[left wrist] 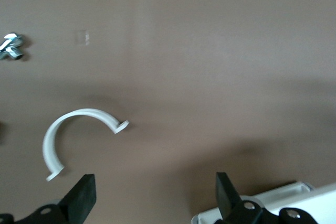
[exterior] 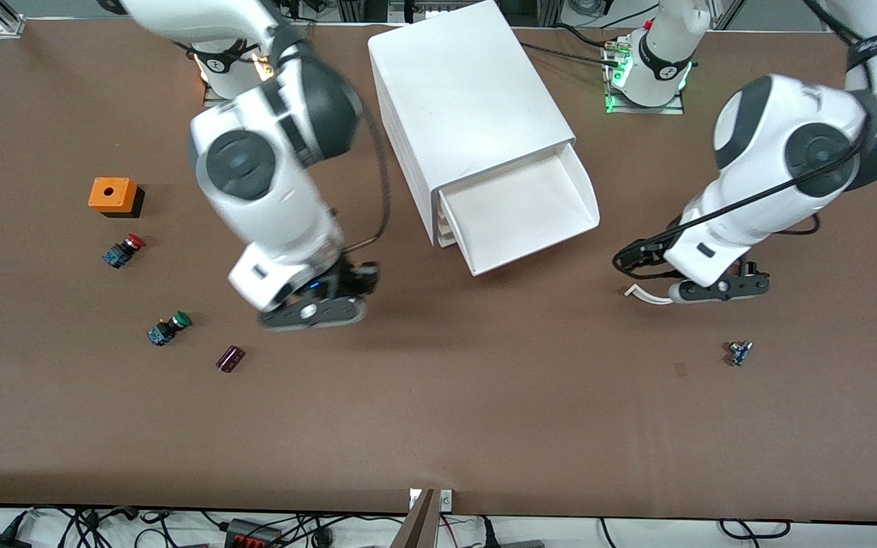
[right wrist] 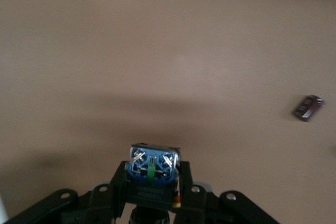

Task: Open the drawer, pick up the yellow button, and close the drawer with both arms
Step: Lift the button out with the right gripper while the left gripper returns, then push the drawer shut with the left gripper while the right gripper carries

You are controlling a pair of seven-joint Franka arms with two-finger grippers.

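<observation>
Front view shows a big white cabinet (exterior: 469, 114) standing on the brown table (exterior: 484, 426). Its top drawer (exterior: 518, 209) is pulled out, and I see nothing lying in the part of it that shows.

The right gripper (exterior: 317, 304) hangs over the table, beside the cabinet, toward the right arm's end. Its claws are pinched tight on the button (right wrist: 152, 174). From the right wrist view I see the button's blue body with shiny metal screws sitting between the black fingers (right wrist: 186, 182). The cap is hidden, so I cannot tell its colour.

The left gripper (exterior: 720, 289) hangs over the table on the cabinet's left-arm end, and its claws are spread wide with nothing in them. In the left wrist view a curved white plastic piece (left wrist: 79, 137) lies on the table just beside the gripper.

A red-capped button (exterior: 125, 250), a green-capped button (exterior: 168, 327) and a small dark red part (exterior: 230, 358) lie well apart from the cabinet, toward the right arm's end. An orange box (exterior: 113, 194) with a hole on top sits near the red-capped button. A tiny blue and silver part (exterior: 739, 352) lies nearer the front camera than the cabinet, toward the left arm's end.
</observation>
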